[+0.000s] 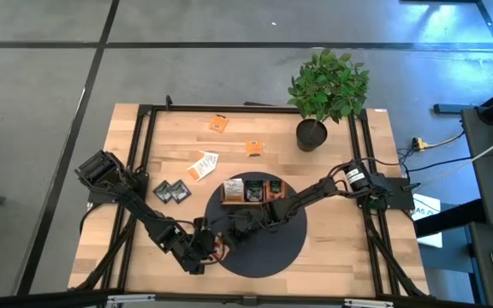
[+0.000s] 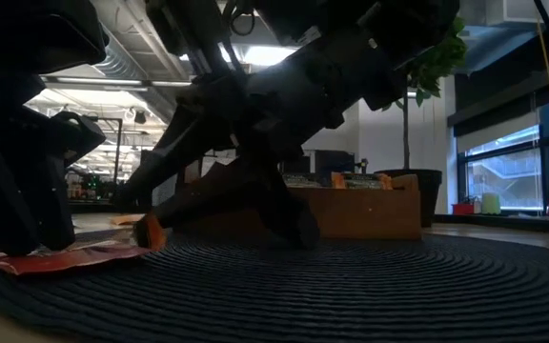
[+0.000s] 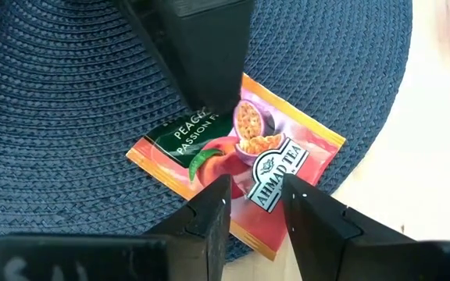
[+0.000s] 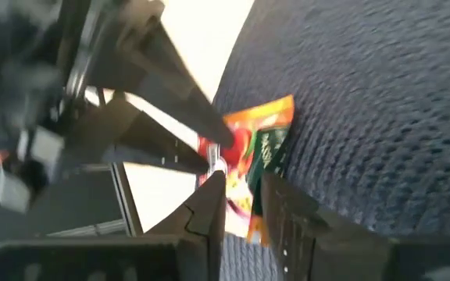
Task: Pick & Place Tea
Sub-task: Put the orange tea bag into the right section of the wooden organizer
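One orange-red tea sachet lies on the dark round mat and shows small in the high view. My left gripper stands over its near half with fingers a little apart. My right gripper reaches it from the tray side, and the sachet shows between its narrow-set fingers. In the low view the sachet is flat, with one edge raised. More sachets lie flat on the bare wood: orange, orange, white-and-orange, black and black. My left gripper points down from above, and its fingertips rest on the sachet's near half, beside the logo. The sachet lies flat on the mat under them, uncreased. My right gripper has the sachet's far corner, slanting down from the table's right. One finger lies on top. The other is hidden below, where the raised edge shows. The remainder lies on the mat.
The brown wooden tray stands at the mat's far edge, with sachets upright in it. A potted plant stands at the table's far right. Black frame rails run along both sides.
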Controlling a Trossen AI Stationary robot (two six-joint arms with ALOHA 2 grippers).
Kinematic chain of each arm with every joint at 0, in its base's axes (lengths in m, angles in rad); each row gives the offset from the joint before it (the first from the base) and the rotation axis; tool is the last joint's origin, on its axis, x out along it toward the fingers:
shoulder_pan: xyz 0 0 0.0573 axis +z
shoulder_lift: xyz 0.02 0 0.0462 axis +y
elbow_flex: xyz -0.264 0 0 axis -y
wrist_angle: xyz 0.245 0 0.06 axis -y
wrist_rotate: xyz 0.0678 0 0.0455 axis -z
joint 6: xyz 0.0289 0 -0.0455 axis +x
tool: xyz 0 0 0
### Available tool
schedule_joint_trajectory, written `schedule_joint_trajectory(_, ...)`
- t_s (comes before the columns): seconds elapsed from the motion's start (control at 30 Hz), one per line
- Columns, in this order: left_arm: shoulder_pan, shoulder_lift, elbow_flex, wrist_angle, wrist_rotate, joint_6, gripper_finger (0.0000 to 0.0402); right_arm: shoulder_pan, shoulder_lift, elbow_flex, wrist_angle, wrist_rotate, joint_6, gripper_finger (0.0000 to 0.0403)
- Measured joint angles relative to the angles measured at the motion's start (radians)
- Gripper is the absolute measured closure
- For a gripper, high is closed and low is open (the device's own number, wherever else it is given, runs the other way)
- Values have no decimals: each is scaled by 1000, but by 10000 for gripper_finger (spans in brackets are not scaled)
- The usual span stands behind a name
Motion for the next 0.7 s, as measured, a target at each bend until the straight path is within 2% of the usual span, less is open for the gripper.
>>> schedule_joint_trajectory(0.27,0,0,0,0,0,0,286,0,0,0,7,-4,1,280)
schedule_joint_trajectory(0.53,0,0,0,0,0,0,288,1,0,0,-1,-11,-54,215)
schedule_joint_trajectory(0.7,0,1,-1,0,1,0,286,2,0,-2,15,-17,-74,193)
